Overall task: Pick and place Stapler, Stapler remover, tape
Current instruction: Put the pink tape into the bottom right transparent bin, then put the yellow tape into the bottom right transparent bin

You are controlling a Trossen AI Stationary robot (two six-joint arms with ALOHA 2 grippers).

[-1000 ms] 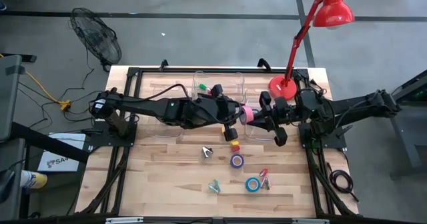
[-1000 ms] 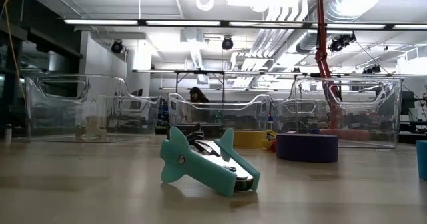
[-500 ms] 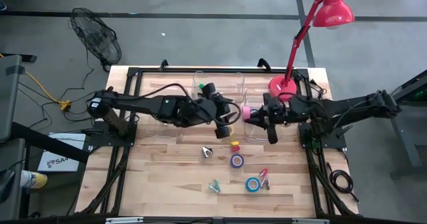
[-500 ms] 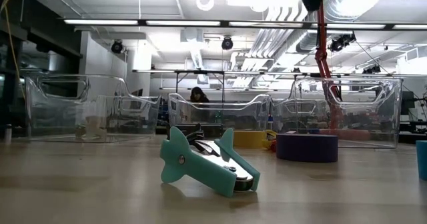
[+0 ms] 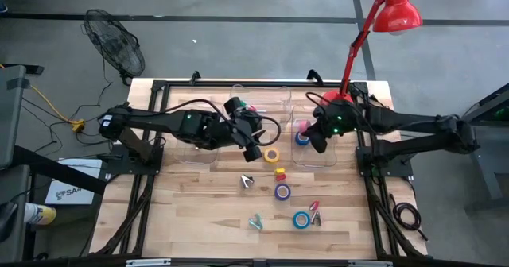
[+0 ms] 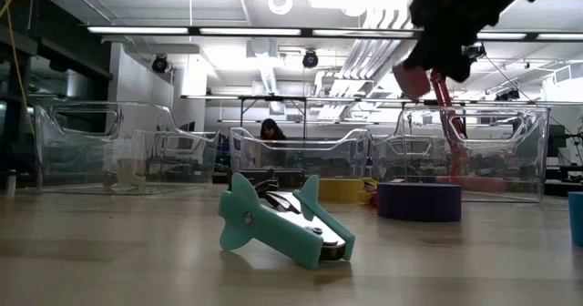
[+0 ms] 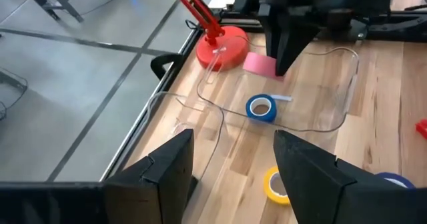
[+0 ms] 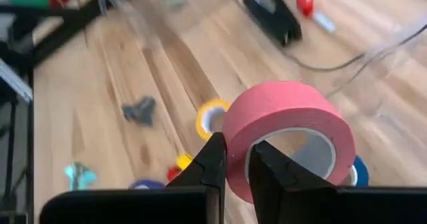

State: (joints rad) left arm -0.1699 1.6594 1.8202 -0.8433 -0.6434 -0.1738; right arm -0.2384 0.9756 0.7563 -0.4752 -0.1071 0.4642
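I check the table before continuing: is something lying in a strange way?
Only the teal stapler remover: in the low view it lies tipped on its side on the table. Nothing looks spilled or damaged.

The right gripper (image 5: 311,134), pinching the pink tape roll (image 8: 287,134), hangs over the clear bin on the right (image 5: 326,160). A blue tape roll (image 7: 261,108) already lies inside that bin, but there is bare floor around it. The red lamp (image 5: 374,29) stands just behind, blocking the far side. The left gripper (image 5: 253,144) hangs close by on the left, with its fingers apart. The near part of the table (image 5: 199,211) has wide bare wood between small scattered things.
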